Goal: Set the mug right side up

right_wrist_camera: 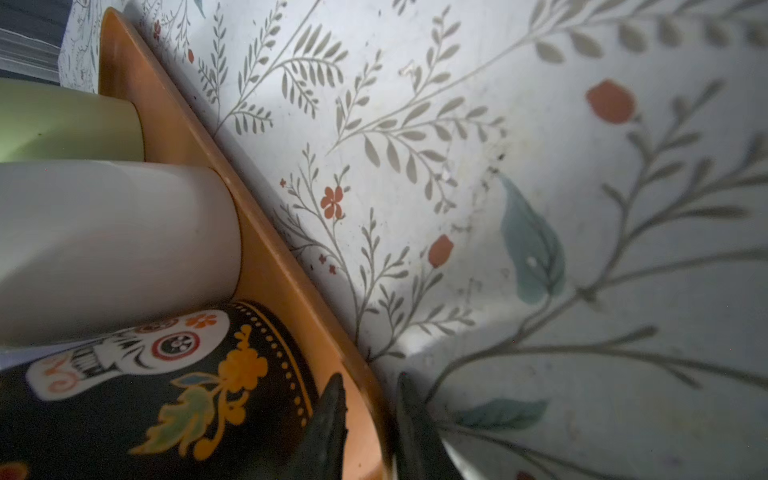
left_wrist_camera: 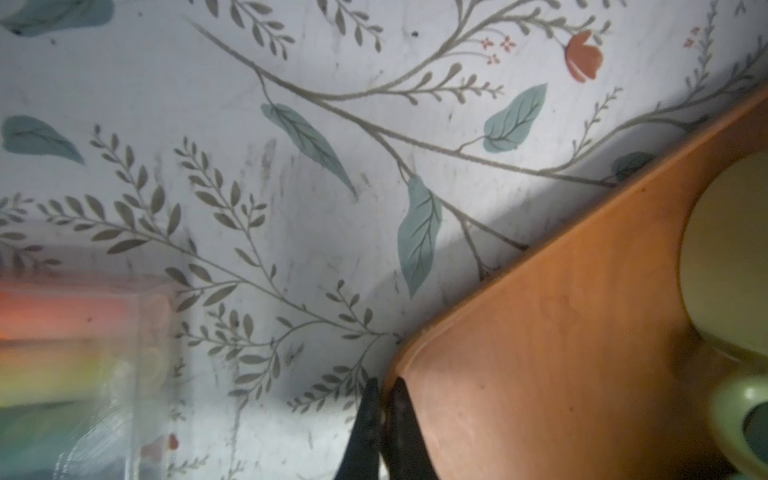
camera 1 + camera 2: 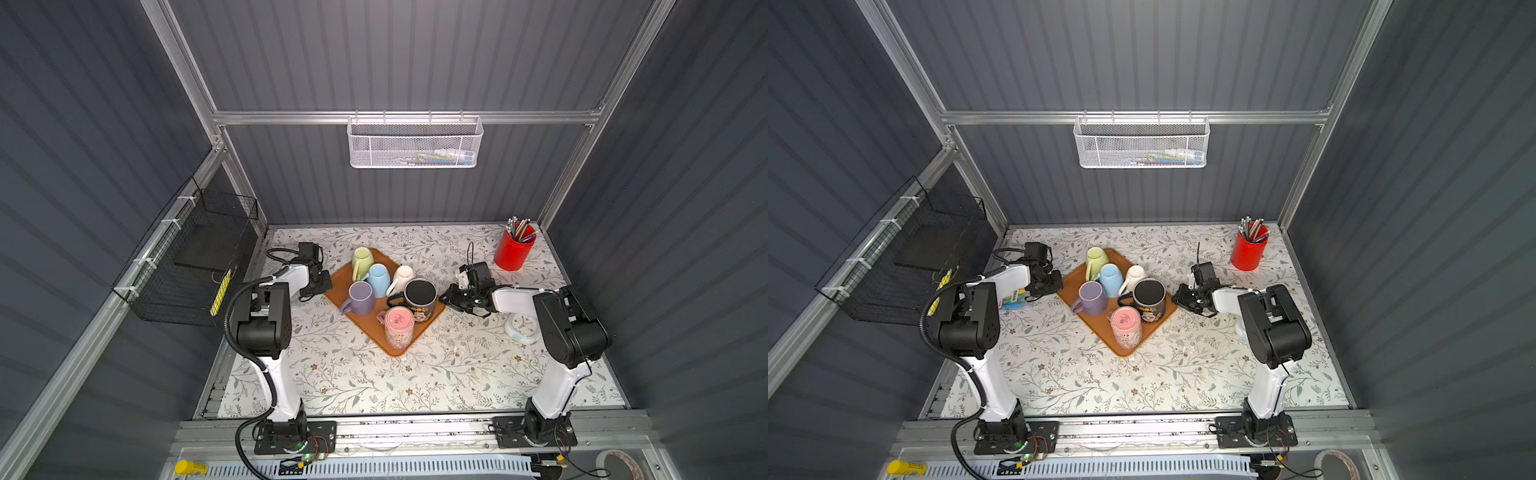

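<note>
Left gripper (image 3: 325, 286) clamped shut on the tray (image 3: 365, 324) rim at its left corner. Right gripper (image 3: 445, 299) stands narrow astride the right-corner rim; clamping cannot be told. Black mug (image 3: 420, 296) sits just inside that corner

Six mugs stand upside down, bases up, crowded on an orange tray (image 3: 361, 322). The green mug (image 3: 362, 257), blue mug (image 3: 379, 279) and white mug (image 3: 404, 275) sit farther back. The purple mug (image 3: 360, 296), skull-painted black mug (image 3: 420, 296) and pink mug (image 3: 399, 326) are nearer.
</note>
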Controlling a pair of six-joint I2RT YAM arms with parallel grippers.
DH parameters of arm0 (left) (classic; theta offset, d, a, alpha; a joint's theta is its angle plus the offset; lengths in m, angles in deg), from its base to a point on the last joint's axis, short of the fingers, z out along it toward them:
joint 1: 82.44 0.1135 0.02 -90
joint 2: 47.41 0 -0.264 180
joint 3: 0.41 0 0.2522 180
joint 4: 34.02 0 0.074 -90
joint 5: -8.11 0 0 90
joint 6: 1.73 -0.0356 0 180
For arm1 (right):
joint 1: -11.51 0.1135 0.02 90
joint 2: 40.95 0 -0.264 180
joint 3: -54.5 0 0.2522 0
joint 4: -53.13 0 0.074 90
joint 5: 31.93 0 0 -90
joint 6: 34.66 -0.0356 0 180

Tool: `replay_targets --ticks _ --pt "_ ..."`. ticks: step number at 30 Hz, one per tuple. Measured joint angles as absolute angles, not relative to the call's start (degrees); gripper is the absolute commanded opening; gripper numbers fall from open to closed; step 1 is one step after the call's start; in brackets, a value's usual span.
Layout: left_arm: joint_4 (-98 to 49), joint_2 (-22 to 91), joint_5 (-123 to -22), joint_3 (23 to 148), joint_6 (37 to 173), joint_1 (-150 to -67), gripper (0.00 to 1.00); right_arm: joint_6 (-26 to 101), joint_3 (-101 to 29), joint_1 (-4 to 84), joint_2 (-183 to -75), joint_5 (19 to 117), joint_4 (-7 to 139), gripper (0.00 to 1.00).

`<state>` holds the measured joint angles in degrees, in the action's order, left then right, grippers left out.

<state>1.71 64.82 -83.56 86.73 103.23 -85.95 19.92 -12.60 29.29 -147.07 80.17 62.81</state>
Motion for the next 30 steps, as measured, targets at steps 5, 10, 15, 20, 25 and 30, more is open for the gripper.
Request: replay_targets --ticks 5,10,15,20,25,30 --pt "0.6 64.3 -83.4 85.8 103.8 -85.9 0.00 22.0 -12.7 29.3 -146.9 79.9 64.7 0.04" --pt "-0.8 63.8 -83.3 84.6 104.9 -85.9 0.00 22.8 -13.3 29.5 -146.7 79.5 66.3 0.00" --pt "-2.5 63.1 -83.9 83.0 106.0 -86.2 0.00 23.9 -13.9 29.6 -146.7 79.0 67.8 0.00" --pt "-5.7 61.8 -85.7 80.3 107.7 -87.0 0.00 25.0 -15.0 29.8 -146.7 78.6 70.2 0.00" --pt "-9.1 60.3 -87.6 77.3 109.8 -87.9 0.00 26.1 -15.9 29.7 -146.7 77.9 72.2 0.00" --pt "-12.5 58.2 -89.5 73.6 112.3 -88.9 0.00 27.5 -17.0 29.2 -147.1 77.8 73.9 0.00"
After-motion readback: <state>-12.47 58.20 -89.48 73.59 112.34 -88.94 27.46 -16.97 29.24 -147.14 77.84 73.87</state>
